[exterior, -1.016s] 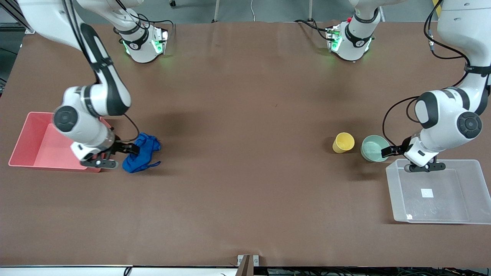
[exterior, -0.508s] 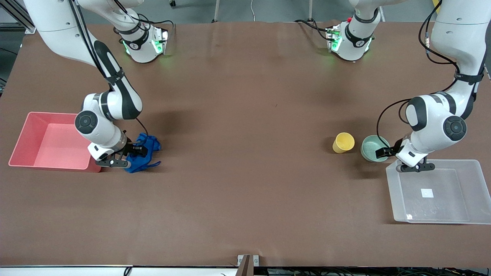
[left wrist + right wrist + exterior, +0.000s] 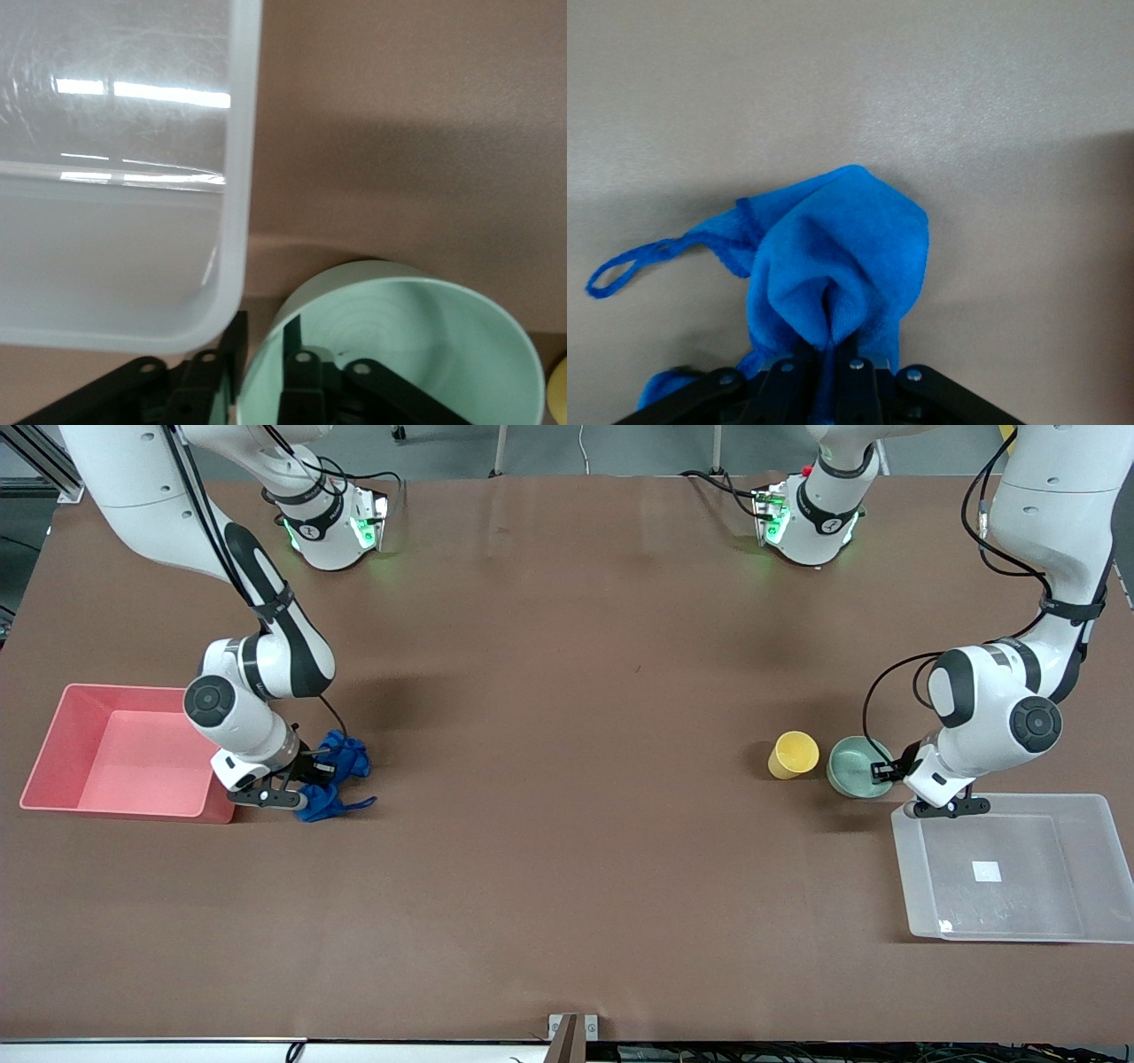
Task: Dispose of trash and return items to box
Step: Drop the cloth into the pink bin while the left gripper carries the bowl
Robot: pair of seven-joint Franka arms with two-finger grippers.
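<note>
left gripper (image 3: 886,772) low and closing, right gripper (image 3: 312,778) low and clamped

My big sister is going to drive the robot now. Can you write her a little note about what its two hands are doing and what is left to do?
Right gripper: shut on the blue wad, which lies on the table beside the pink bin.
Left gripper: closing on the rim of the green bowl, one finger inside, one outside. The bowl sits on the table beside the clear box.
Yellow cup: upright on the table beside the bowl, untouched.
Done: right grip made.
Left: put the wad in the pink bin, the bowl and then the cup in the clear box.
</note>
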